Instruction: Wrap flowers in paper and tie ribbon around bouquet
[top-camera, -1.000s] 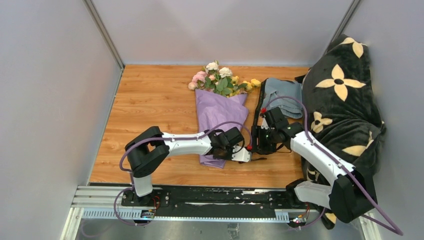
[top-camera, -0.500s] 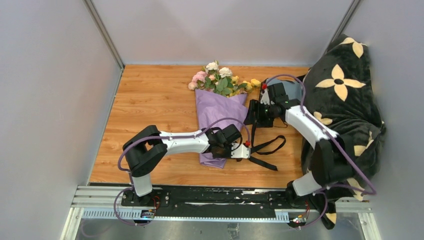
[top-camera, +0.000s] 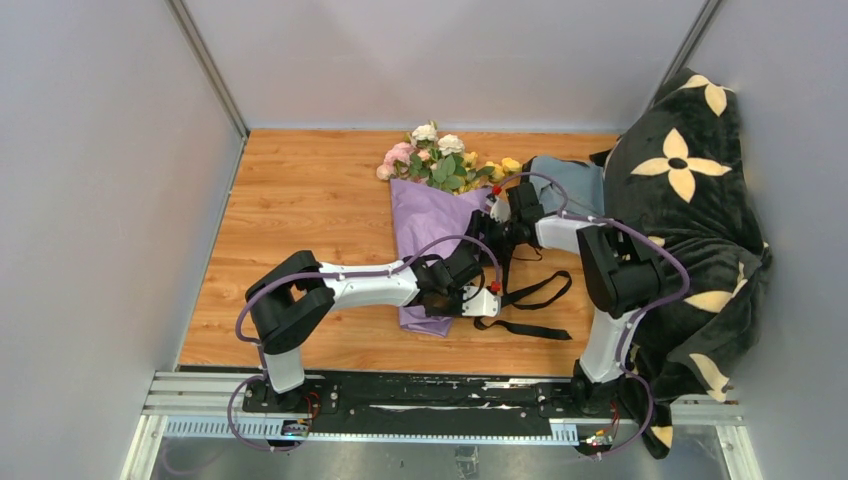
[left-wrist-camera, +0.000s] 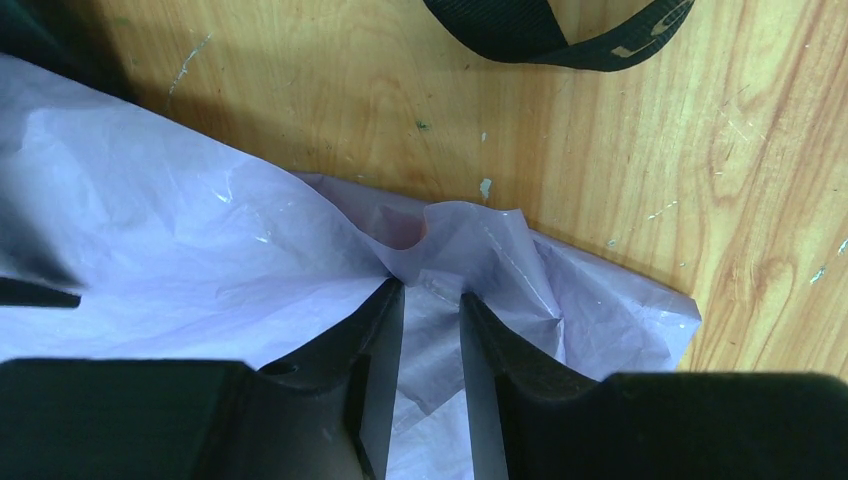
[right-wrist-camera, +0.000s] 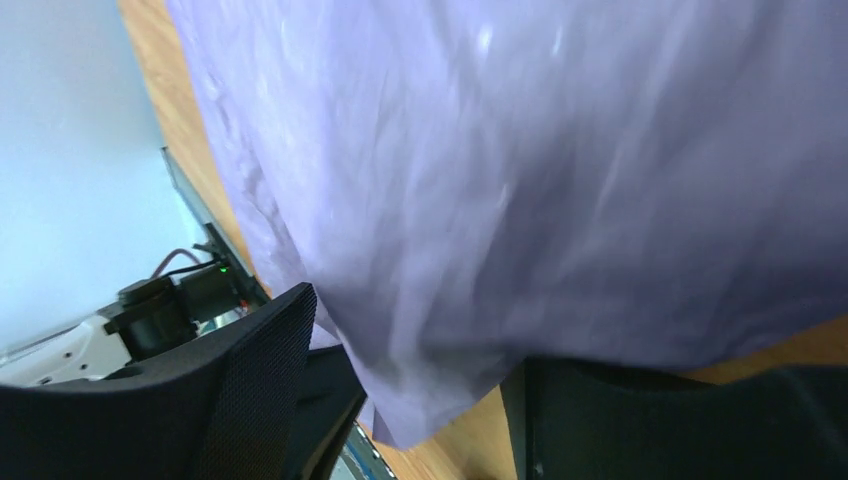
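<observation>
The bouquet (top-camera: 440, 200) lies flat on the worktop (top-camera: 300, 200). The flowers (top-camera: 437, 160) are at its far end, and the paper (top-camera: 440, 228) forms a purple cone that narrows toward the arms. The ribbon (top-camera: 525, 328) is not around it. It lies loose in loops on the wood just right of the cone's narrow end; the wrapping is still under way and the tying has not begun.

The left end effector (left-wrist-camera: 430, 292) is part open around a crumpled fold of paper at the cone's narrow tip, its 2 fingers nearly together with the sheet between them. This does not yet pin the wrap closed. The right end effector (right-wrist-camera: 410, 345) is at the cone's right edge, partway up. It is released, with the fingers spread wide and nothing gripped, and purple paper fills its view.

Next, the right arm probably needs to close its fingers on the paper's right edge and fold it over. The left fingers would close meanwhile so the paper cannot spring open.

Right of the cone lie a grey-blue cloth (top-camera: 570, 185) and a black flowered blanket (top-camera: 690, 200).
</observation>
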